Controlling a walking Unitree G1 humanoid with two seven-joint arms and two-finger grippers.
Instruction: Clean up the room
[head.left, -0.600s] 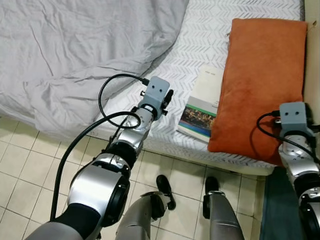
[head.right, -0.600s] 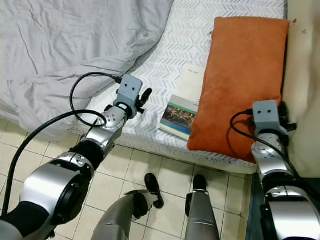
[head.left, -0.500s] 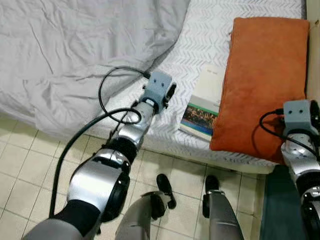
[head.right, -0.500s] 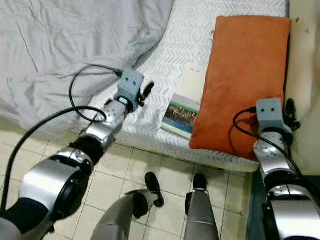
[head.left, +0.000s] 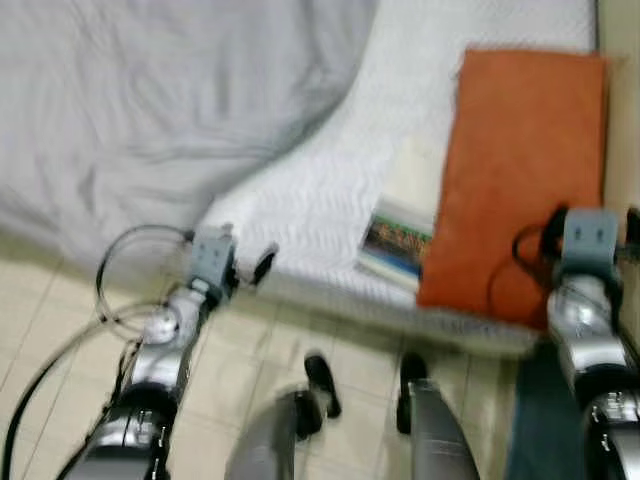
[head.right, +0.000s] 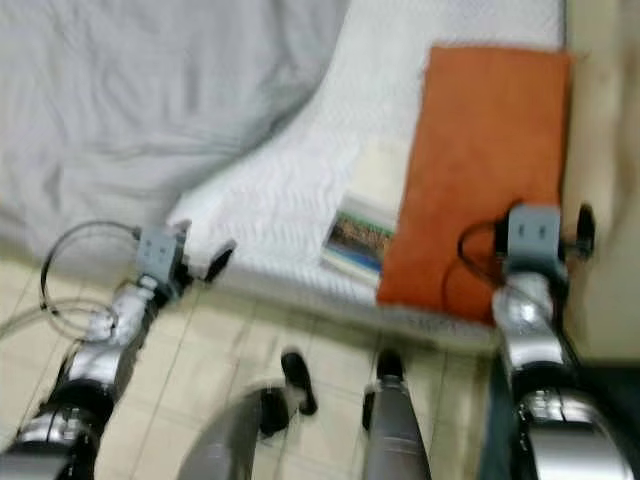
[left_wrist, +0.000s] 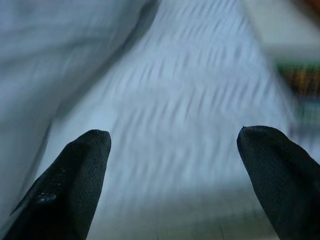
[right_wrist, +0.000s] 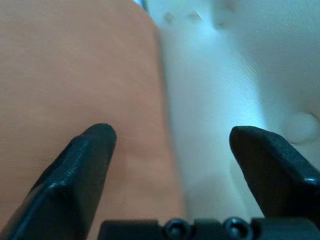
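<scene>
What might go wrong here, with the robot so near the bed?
1. The book lies at the mattress edge, partly under the orange pillow; tugging the pillow could slide it to the floor.
2. The right end effector, open, straddles the pillow's edge by the cream padded headboard and could scrape it.
3. The head views are blurred, so aiming now could miss.

You won't get any readable text out of this one, everything's motion-blurred. The only thing that might carry print is the book (head.left: 404, 232) lying on the bed (head.left: 320, 190) beside the orange pillow (head.left: 520, 170). Its cover shows a colourful picture band, but any lettering on it is just smear.
</scene>
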